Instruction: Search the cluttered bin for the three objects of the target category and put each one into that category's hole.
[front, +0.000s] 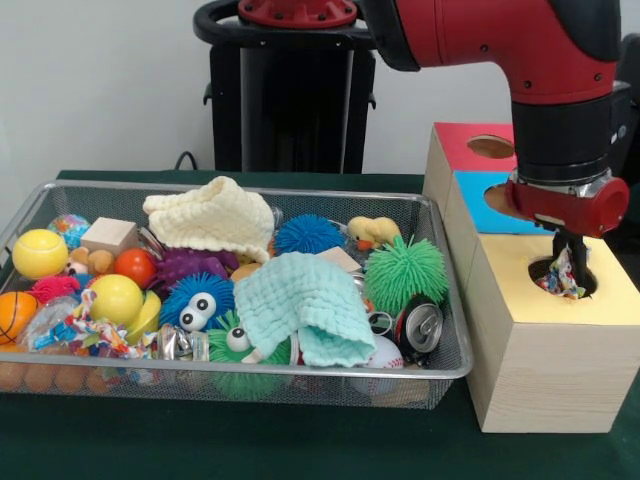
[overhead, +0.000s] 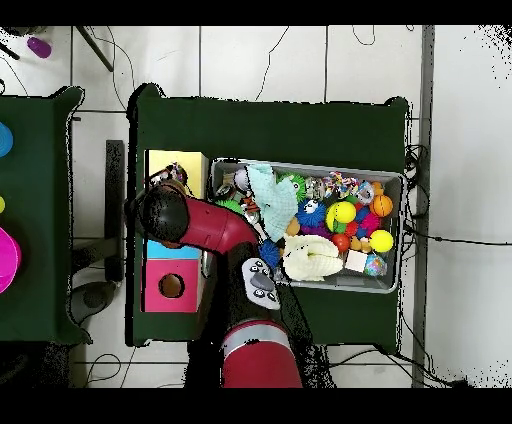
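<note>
1. Over the yellow section of the wooden box (front: 545, 330), the gripper (front: 566, 262) reaches down to the round hole (front: 560, 275) cut in that section's top.
2. Its dark fingers (front: 574, 247) pinch a crinkled, many-coloured wrapper (front: 561, 276), which sits at the mouth of the hole, partly inside it.
3. Behind the yellow section, the box has a blue section (front: 490, 205) and then a red section (front: 470, 145) with its own round hole.
4. Just beside the box, on the side away from the gripper, stands the wire-mesh bin (front: 235, 372), full of clutter.
5. In the bin corner nearest the box's yellow section lies a crushed drink can (front: 418, 327), with a green spiky ball (front: 405, 272) just behind it.
6. Further from the box, a pale mint cloth (front: 305, 305) is draped over other toys, and a cream cloth (front: 212, 215) lies toward the bin's back rim.
7. A blue fuzzy ball with googly eyes (front: 195, 303) sits beside the mint cloth, on the side away from the box.
8. At the bin end farthest from the box are yellow balls (front: 40, 253), a red ball (front: 134, 267), a wooden block (front: 108, 236) and an orange ball (front: 15, 314).
9. In the overhead view, the red arm (overhead: 215, 228) bends across to the box, and the gripper itself is hidden beneath the wrist.
</note>
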